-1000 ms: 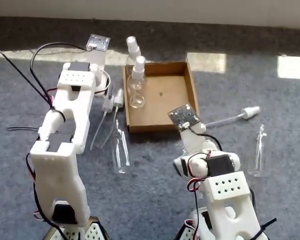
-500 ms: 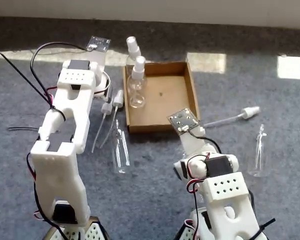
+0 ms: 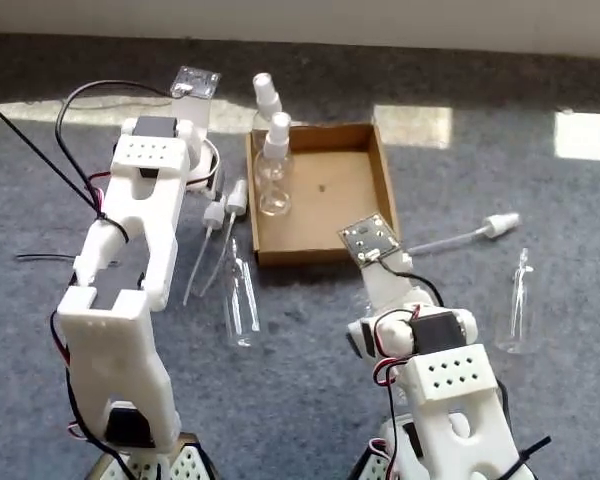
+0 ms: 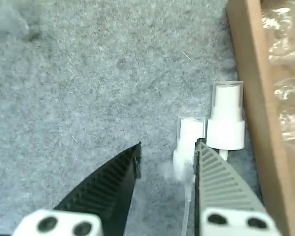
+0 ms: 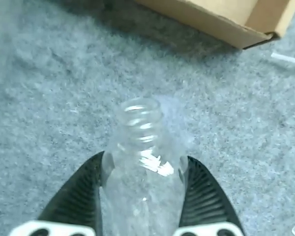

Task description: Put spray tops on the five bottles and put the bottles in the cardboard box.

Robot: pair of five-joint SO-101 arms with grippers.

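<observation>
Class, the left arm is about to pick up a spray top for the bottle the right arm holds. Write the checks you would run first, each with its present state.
1. Left gripper open: ok.
2. Nearer spray top centred in the gripper's gap: not ok, it lies at one side.
3. Right gripper shut on the bottle: ok.
4. Bottle neck free of a top: ok.
5. Bare floor left in the cardboard box beside the capped bottle: ok.
6. Left gripper low enough to grasp: cannot tell.
</observation>
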